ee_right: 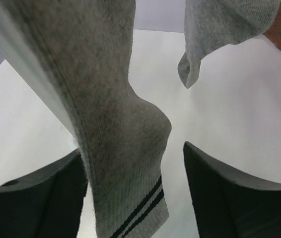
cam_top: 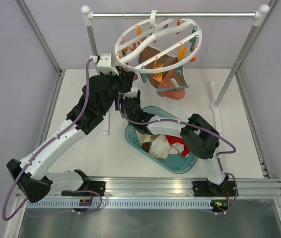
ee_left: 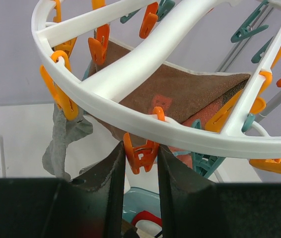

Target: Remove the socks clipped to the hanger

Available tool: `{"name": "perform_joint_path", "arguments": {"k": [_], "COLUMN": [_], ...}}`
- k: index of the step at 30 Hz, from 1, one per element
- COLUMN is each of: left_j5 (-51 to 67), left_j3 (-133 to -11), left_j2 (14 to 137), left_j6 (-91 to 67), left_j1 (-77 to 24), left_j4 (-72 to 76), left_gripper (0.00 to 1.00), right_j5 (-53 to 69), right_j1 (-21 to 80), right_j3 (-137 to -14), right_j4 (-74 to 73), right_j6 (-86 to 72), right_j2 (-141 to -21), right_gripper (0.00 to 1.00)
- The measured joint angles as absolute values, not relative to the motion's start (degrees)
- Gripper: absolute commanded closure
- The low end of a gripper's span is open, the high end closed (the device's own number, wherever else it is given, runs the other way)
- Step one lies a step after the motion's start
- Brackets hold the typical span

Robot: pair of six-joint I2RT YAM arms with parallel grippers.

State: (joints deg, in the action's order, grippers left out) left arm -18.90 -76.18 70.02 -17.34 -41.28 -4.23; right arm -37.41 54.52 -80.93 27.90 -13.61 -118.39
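The white round hanger (cam_top: pixel 155 42) hangs from the rail, ringed with orange and teal clips. My left gripper (ee_left: pixel 141 148) reaches up under its near-left rim (cam_top: pixel 129 75) and is shut on an orange clip (ee_left: pixel 141 154), a finger pressing each side. Just below it, my right gripper (cam_top: pixel 132 99) is held nearly level. In the right wrist view it (ee_right: pixel 132 148) stands open around a hanging grey sock with two dark stripes (ee_right: pixel 120 114), which touches the left finger (ee_right: pixel 56 193). A second grey sock (ee_right: pixel 215 29) hangs behind it. Another grey sock (ee_left: pixel 61 144) dangles left of the clip.
A brown cloth (cam_top: pixel 153 54) and a coral cloth (cam_top: pixel 173 90) hang under the hanger. Below my right arm, a teal basin (cam_top: pixel 180 166) holds several loose socks (cam_top: pixel 163 145). The metal rail (cam_top: pixel 180 15) spans two white-capped posts; the right post (cam_top: pixel 232 69) slants down to the table.
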Motion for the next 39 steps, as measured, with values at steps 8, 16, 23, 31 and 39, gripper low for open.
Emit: {"name": "perform_joint_path", "arguments": {"k": [8,16,23,31,39], "left_j5": [-18.35,-14.55,-6.81,-0.99,-9.47], "left_j3": [-76.18,-76.18,-75.75,-71.61,-67.55], "left_j2": [70.0,68.99,65.01,56.9,49.01], "left_j6": [-17.37,-18.0,-18.33,-19.18,-20.47], "left_j1": [-41.39,-41.39,-41.43,-41.6,-41.6], "left_j4": [-4.27,-4.97,-7.09,-7.73,-10.13], "left_gripper": [0.7,0.4,0.37,0.21,0.23], "right_j5": [-37.12,-34.87,-31.18,-26.7,-22.7], "right_j1": [54.52,54.52,54.52,54.52,54.5], "right_j3": [-79.9,-72.1,-66.37,-62.02,-57.45], "right_j4": [27.64,27.33,27.38,26.33,24.45], "right_j6": [-14.24,-14.83,-14.81,-14.55,-13.82], "right_j2": [-117.73,-110.15,-102.35,-97.38,-90.28], "right_gripper": [0.99,0.99,0.99,0.99,0.99]}}
